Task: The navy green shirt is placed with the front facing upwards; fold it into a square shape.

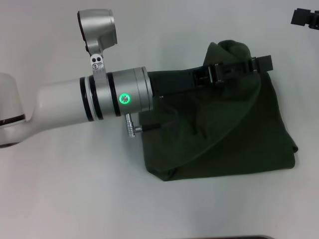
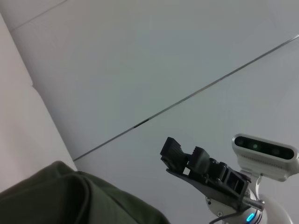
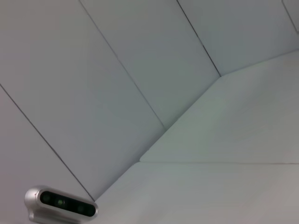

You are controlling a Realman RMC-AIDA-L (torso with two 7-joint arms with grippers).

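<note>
The navy green shirt [image 1: 239,134] lies partly folded on the white table at centre right, plain green side up, with no letters showing. One layer slants across it from the far right corner toward the near left. My left arm reaches over it from the left. The left gripper [image 1: 261,64] is at the shirt's far right corner, open over a bunched, raised fold. In the left wrist view the shirt [image 2: 56,196] fills the corner close to the camera. My right gripper [image 1: 305,19] waits at the far right, away from the cloth; in the left wrist view the right gripper [image 2: 184,154] is open and holds nothing.
The white table [image 1: 65,194] surrounds the shirt on all sides. The left arm's silver wrist and camera housing [image 1: 97,27] hang over the table's left half. The right wrist view holds only pale wall panels and a silver camera body [image 3: 60,203].
</note>
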